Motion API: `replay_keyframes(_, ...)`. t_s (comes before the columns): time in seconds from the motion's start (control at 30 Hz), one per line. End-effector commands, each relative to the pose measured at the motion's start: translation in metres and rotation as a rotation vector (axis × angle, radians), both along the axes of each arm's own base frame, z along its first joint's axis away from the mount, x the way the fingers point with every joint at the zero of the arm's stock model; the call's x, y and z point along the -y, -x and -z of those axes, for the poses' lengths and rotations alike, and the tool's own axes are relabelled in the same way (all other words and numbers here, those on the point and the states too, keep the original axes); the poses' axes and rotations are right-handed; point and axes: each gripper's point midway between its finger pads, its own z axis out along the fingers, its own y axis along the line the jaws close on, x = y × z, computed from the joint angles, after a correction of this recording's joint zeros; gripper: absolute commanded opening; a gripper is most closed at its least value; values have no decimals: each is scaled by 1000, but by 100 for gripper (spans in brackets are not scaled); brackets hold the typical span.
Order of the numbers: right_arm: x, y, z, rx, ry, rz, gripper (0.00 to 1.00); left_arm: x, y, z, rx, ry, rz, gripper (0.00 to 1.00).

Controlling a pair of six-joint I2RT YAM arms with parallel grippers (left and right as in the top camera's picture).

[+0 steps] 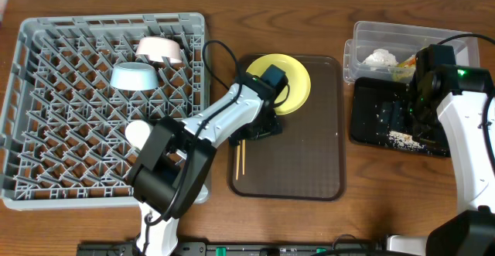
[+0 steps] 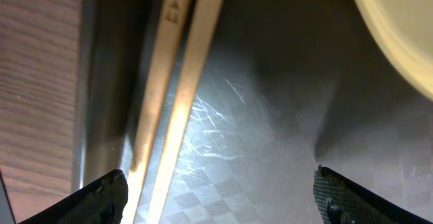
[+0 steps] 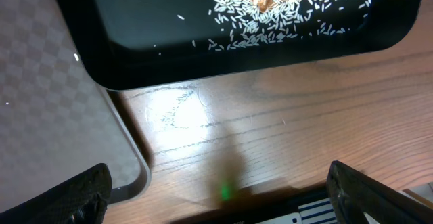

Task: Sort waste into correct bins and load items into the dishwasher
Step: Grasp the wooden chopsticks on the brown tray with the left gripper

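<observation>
- My left tool [image 2: 222, 198] hangs wide open and empty, low over the chopsticks [image 2: 177, 99]. They lie side by side on the brown tray [image 1: 309, 155], close along its left rim, with the yellow plate [image 1: 298, 93] just beyond them on the far side.
- I judge the pair sits nearer one finger than the other. Closing here may catch a single stick or shove both against the rim.
- They are thin and lie flat, so the fingers could scrape over them and come up with nothing.
- If I grip them off-balance, they may scissor apart and drop on the way left to the dish rack [image 1: 46, 93], or slip through its grid.
- The plate's edge is near the other finger, so a sloppy lift could nudge it.
- My right tool [image 3: 223, 198] is open and empty above bare worktop [image 3: 284, 116], just beside the black tray [image 3: 155, 41] of rice scraps [image 3: 270, 7]. Clipping that tray would scatter them.
- Writing: there is a small stamped mark on one chopstick, too blurred to read. I see no other labels.
</observation>
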Motion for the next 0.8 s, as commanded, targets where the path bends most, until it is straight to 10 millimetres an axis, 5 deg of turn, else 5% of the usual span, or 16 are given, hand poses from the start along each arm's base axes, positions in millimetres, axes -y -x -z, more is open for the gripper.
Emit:
replay_keyframes(0.0, 8, 1, -5, 18, 16, 32, 99, 1, 3, 0, 3, -6, 27, 89)
replay_keyframes(0.77, 7, 2, -5, 10, 15, 32, 99, 9, -1, 0, 78, -57, 189, 89)
